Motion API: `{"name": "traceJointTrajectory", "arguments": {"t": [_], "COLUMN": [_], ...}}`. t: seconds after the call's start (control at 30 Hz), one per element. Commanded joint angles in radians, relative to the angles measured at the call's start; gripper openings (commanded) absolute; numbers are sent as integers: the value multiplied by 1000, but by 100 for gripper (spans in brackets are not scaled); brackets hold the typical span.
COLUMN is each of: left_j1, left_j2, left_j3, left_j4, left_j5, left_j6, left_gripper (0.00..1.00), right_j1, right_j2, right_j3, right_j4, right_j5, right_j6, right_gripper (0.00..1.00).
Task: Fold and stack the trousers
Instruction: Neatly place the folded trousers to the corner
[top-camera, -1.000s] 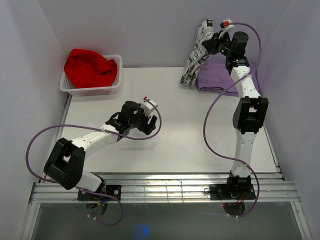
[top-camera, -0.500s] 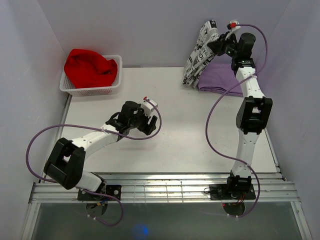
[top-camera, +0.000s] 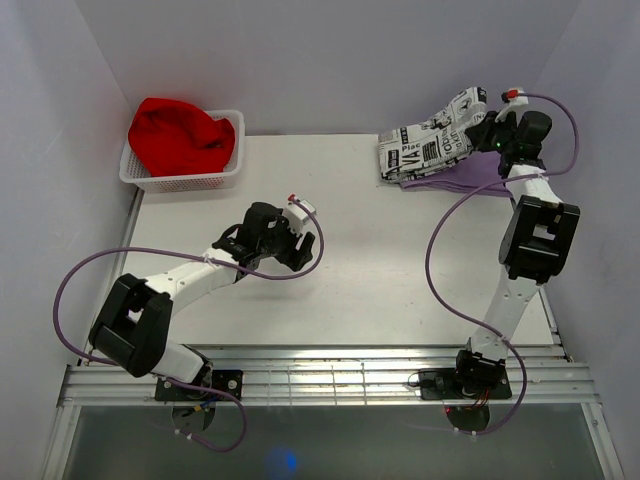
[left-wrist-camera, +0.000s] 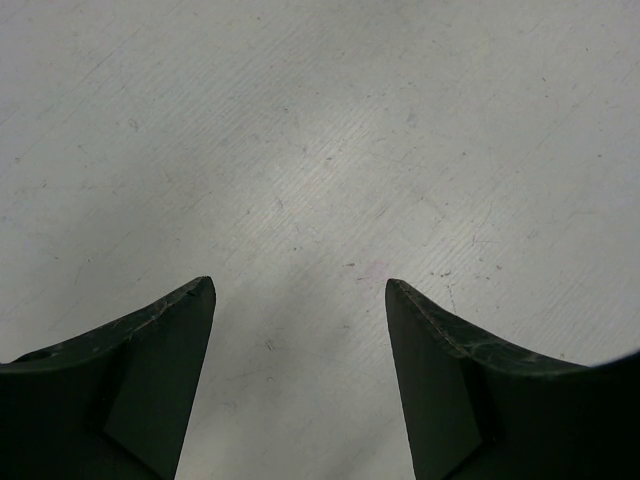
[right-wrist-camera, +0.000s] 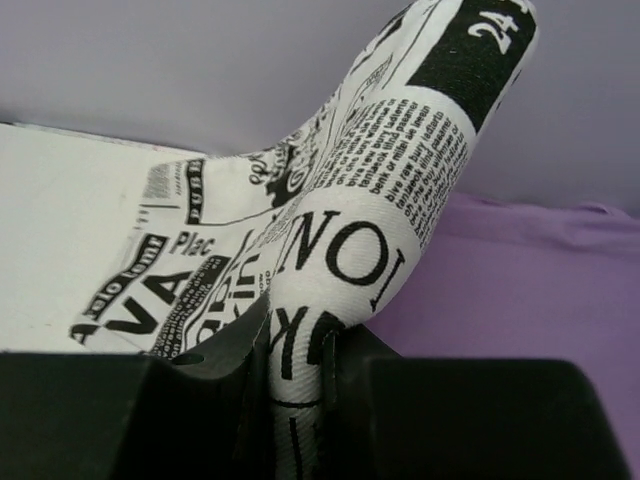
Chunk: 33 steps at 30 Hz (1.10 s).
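Observation:
The trousers (top-camera: 432, 143), white cloth with black newspaper print, are folded and hang from my right gripper (top-camera: 487, 122) at the back right. Their lower end rests on the lilac-purple cloth (top-camera: 470, 177) and the table. In the right wrist view the trousers (right-wrist-camera: 340, 230) are pinched between my right gripper's (right-wrist-camera: 298, 395) shut jaws, with the purple cloth (right-wrist-camera: 520, 290) behind. My left gripper (top-camera: 292, 243) is open and empty over the bare table at the middle left. The left wrist view shows its fingers (left-wrist-camera: 150, 370) spread above the white surface.
A white basket (top-camera: 182, 175) at the back left holds a heap of red cloth (top-camera: 180, 135). Grey walls close in the back and both sides. Metal rails run along the table's near edge (top-camera: 320, 375).
My right gripper has swung right and down with the trousers. They hung upright against the back wall before and now drape over the purple cloth. The left arm has not moved.

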Motion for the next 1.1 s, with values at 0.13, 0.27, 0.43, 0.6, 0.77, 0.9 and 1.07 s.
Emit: {"name": "traceJointTrajectory", "arguments": {"t": [0.13, 0.27, 0.43, 0.6, 0.77, 0.9, 1.07], "left_j1": [4, 4, 10, 23, 35, 70, 160], "left_j2": [-6, -6, -14, -32, -43, -41, -26], "left_j3": [42, 50, 66, 74, 70, 117, 197], "left_j4": [-31, -51, -88, -110, -110, -157, -244], "left_j5": [2, -15, -25, -22, -22, 34, 142], "left_j6": [20, 22, 19, 10, -6, -47, -113], "left_gripper": [80, 80, 80, 80, 80, 81, 86], "right_j1": [-38, -40, -40, -43, -43, -44, -46], "right_j2": [-80, -17, 108, 146, 141, 65, -26], "right_j3": [-159, -150, -1, 53, 69, 48, 92], "right_j4": [187, 150, 55, -28, -168, -220, -316], "right_j5": [193, 250, 327, 435, 509, 506, 417], "right_j6": [-190, -247, -271, -286, -308, -336, -365], "right_gripper": [8, 8, 8, 8, 58, 80, 97]}}
